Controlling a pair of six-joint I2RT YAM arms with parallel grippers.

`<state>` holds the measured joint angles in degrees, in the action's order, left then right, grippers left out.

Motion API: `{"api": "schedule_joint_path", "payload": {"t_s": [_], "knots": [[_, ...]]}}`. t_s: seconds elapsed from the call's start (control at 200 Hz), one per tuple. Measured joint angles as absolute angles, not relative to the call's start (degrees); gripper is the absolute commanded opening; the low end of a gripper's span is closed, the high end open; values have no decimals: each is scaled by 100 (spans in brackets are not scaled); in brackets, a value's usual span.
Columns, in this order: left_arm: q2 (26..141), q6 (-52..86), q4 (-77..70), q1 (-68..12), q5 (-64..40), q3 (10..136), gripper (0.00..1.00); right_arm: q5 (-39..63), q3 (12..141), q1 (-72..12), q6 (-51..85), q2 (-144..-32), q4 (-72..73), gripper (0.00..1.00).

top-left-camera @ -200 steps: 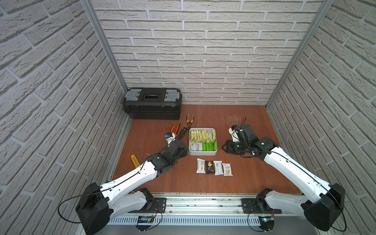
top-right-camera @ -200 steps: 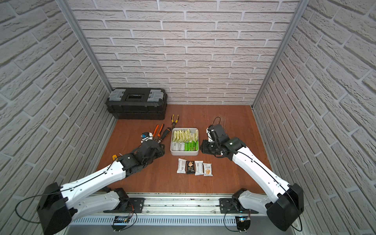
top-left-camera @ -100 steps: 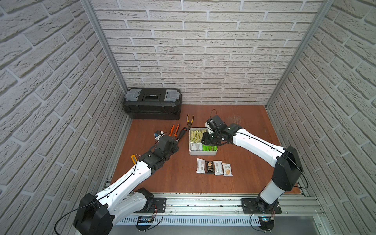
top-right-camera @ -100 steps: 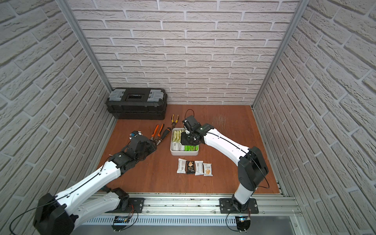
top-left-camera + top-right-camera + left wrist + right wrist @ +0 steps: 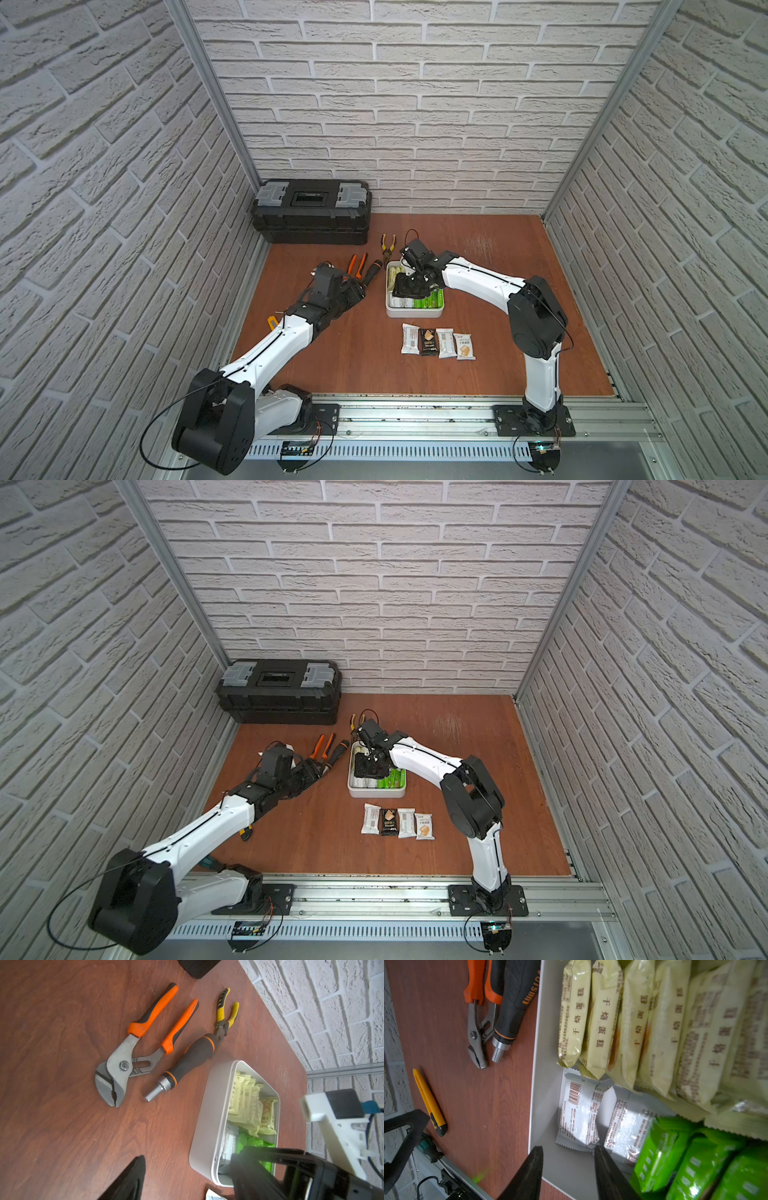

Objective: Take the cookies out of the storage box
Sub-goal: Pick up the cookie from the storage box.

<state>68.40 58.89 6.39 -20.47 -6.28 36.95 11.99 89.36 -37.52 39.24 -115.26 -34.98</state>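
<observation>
Hovering right claw [image 5: 568, 1148] over shallow white square plastic storage box [image 5: 535, 1084], mid-surface; jaws parted, empty. White wrapped cookie packet [image 5: 577, 1113] just ahead of tips, long axis along reach, width across jaws. Left claw [image 5: 356, 291] farther, near orange-handled steel pliers [image 5: 124, 1059]; opening unclear.
</observation>
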Motion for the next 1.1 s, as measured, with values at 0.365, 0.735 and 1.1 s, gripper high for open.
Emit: {"api": "schedule_joint_path", "payload": {"t_s": [0.365,0.735,1.1], "knots": [[7699,5850,82,-1997,-1625,3900,67,1304,9000,-3686,3990,-12003,-3424,40],[7649,5789,196,-2005,-1507,3927,66,1363,9019,-3664,4021,-12250,-3089,29],[7439,5706,283,-2014,-1221,3979,65,1428,9139,-3638,4021,-12237,-3033,9]]}}
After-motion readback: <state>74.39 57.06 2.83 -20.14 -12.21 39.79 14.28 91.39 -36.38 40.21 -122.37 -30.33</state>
